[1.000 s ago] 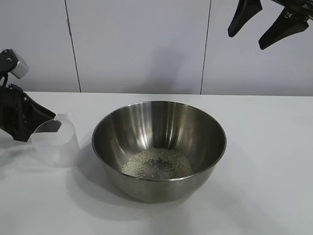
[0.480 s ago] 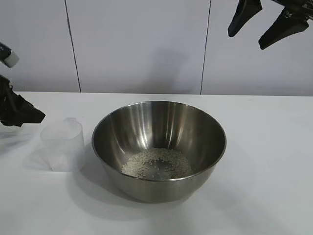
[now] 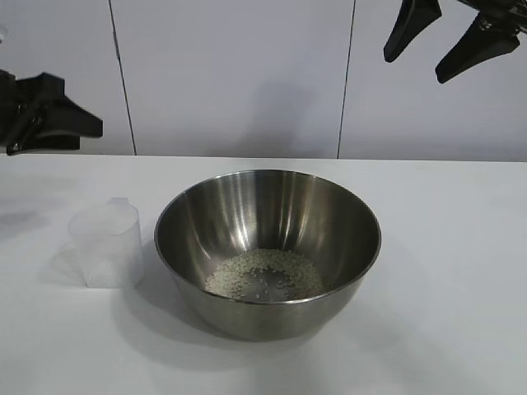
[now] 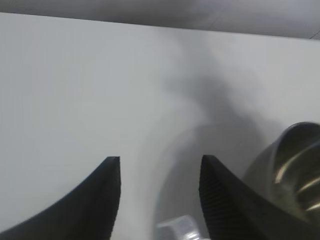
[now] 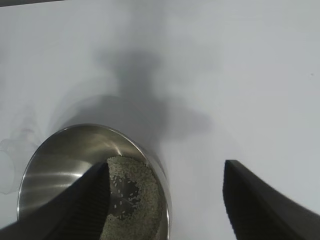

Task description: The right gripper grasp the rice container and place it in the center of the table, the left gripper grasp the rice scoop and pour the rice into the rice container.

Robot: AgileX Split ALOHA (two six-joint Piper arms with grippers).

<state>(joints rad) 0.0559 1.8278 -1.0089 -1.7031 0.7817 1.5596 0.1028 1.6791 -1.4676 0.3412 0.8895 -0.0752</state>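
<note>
Exterior view: the rice container (image 3: pixel 268 251) stands upright near the middle of the white surface (image 3: pixel 445 271). The rice (image 3: pixel 263 276) lies as a shallow whitish heap across its bottom. The rice scoop (image 3: pixel 104 245) stands upright on the surface just beside the container, on the left arm's side, apart from it by a narrow gap; its short handle tab points toward the back wall (image 3: pixel 239 74). No grains can be made out inside the scoop. The left gripper (image 3: pixel 49 123) hangs at the frame edge, raised above the surface and well apart from the scoop, holding nothing; how far its fingers are spread does not read from this angle. The right gripper (image 3: pixel 449 37) hangs high at the upper corner, above and behind the container, its two dark fingers spread wide and holding nothing.

Left wrist view: the left gripper (image 4: pixel 160 175) is spread wide, with bare surface (image 4: pixel 65 90) between its two dark fingers (image 4: pixel 102 200). A part of the scoop (image 4: pixel 182 229) shows at the frame edge below the gripper, and the container's steel wall (image 4: pixel 292 170) shows off to one side.

Right wrist view: the right gripper (image 5: pixel 167 197) is wide apart and empty. The container (image 5: pixel 60 160) lies below it with the rice (image 5: pixel 132 200) visible inside, one finger (image 5: pixel 85 205) overlapping its rim in the picture.
</note>
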